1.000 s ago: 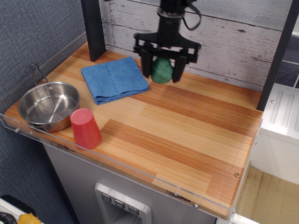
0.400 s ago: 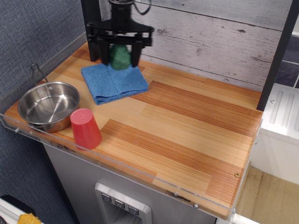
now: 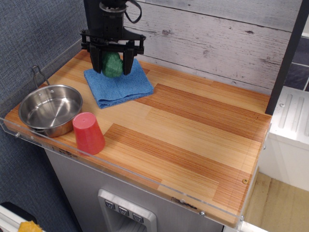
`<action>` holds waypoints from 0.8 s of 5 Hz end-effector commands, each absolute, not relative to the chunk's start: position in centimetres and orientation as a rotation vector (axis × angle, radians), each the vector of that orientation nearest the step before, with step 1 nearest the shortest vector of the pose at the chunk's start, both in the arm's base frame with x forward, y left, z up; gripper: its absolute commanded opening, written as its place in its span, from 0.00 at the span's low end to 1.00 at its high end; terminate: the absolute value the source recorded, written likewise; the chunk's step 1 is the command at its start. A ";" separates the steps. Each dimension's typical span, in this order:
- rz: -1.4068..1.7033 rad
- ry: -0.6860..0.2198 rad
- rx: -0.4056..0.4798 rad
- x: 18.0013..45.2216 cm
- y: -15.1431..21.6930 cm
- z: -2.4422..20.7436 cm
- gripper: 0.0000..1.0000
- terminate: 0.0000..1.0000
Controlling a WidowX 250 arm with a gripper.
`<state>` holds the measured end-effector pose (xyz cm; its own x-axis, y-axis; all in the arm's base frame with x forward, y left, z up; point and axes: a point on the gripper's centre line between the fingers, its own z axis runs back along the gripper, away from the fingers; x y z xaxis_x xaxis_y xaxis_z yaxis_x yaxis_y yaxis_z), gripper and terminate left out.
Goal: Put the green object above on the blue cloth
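The green object [image 3: 112, 65], a small dark-green bumpy toy, sits between the two black fingers of my gripper [image 3: 112, 66], which is shut on it. It hangs over the back part of the blue cloth [image 3: 118, 83], low and near the cloth's far edge; whether it touches the cloth I cannot tell. The folded blue cloth lies at the back left of the wooden table [image 3: 193, 130]. The fingers hide the toy's sides.
A steel bowl [image 3: 49, 109] with a wire handle rests at the front left, with a red cup [image 3: 88, 133] upside down beside it. A dark post [image 3: 94, 29] rises behind my gripper. A plank wall runs along the back, and a clear lip edges the table's front.
My gripper has carried the green object leftward from right of the cloth to above the cloth's back part, and a little lower in the last step.
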<state>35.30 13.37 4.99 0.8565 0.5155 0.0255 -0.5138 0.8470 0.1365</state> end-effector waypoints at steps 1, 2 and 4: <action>0.581 0.005 0.135 34.2 14.6 5.2 0.00 0.00; 0.589 0.019 0.119 34.1 14.5 4.8 1.00 0.00; 0.556 0.017 0.074 33.5 14.5 5.9 1.00 0.00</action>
<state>33.75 13.85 3.29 0.8511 0.5204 -0.0685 -0.5149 0.8531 0.0843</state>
